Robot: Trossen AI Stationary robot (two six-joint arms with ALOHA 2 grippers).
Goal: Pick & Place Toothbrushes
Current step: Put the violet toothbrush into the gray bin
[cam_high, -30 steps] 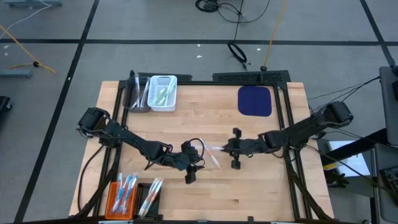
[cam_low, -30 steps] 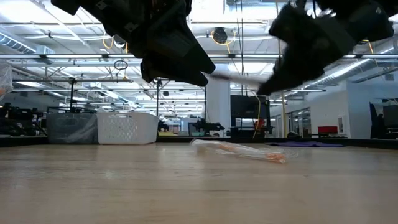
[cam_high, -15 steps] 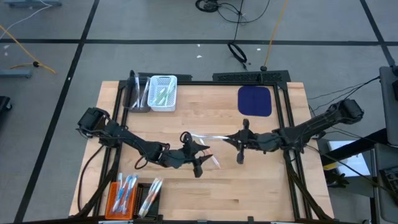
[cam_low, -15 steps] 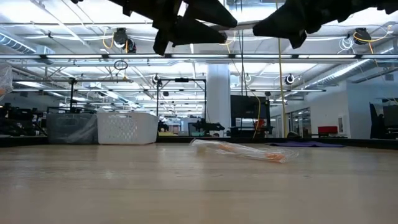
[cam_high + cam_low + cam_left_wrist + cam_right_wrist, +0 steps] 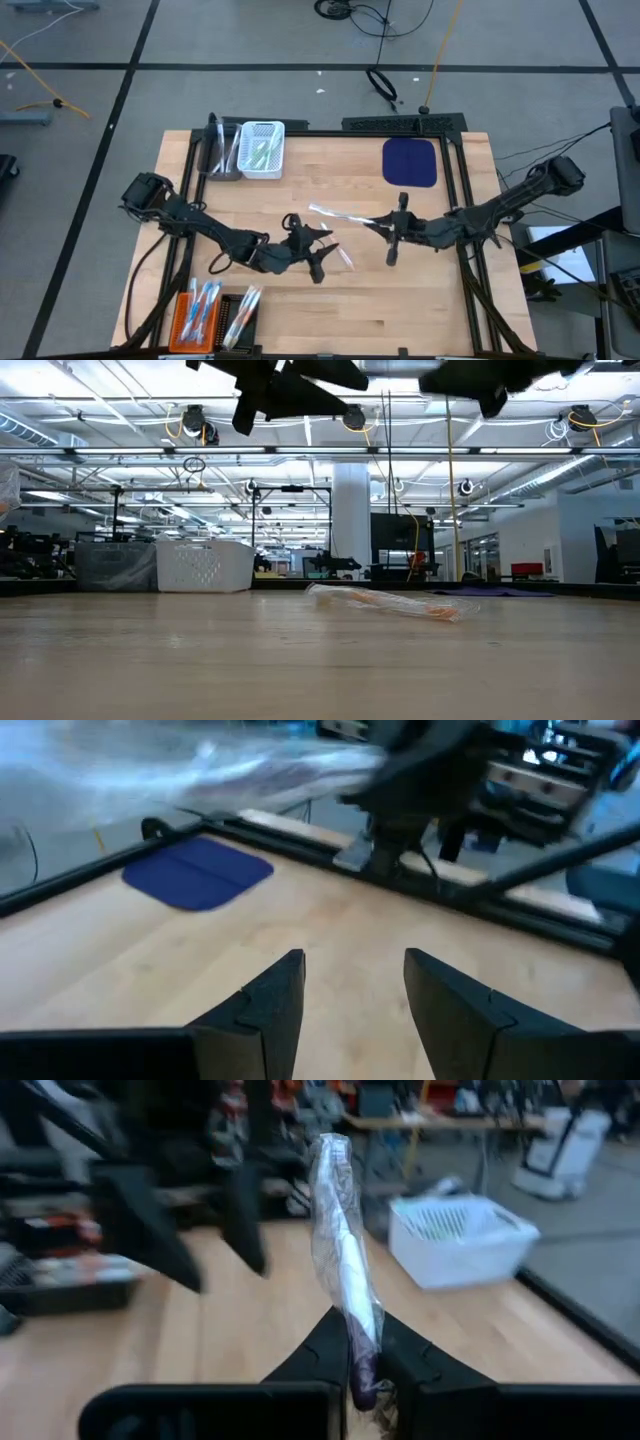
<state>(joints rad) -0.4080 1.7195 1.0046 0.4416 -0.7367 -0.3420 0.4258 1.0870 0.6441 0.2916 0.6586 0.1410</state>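
I see the wooden table (image 5: 400,310) filling the middle of the high view, with a white basket (image 5: 262,149) at its upper left, a blue mat (image 5: 410,162) at upper right and an orange tray (image 5: 193,317) of toothbrushes (image 5: 207,300) at lower left; beyond it lies an open hall. One wrapped toothbrush (image 5: 385,601) lies at table centre. My right gripper (image 5: 394,234), right of centre, is clamped on another wrapped toothbrush (image 5: 342,1260). My left gripper (image 5: 318,252), left of centre, hangs with fingers (image 5: 270,1005) spread, holding nothing.
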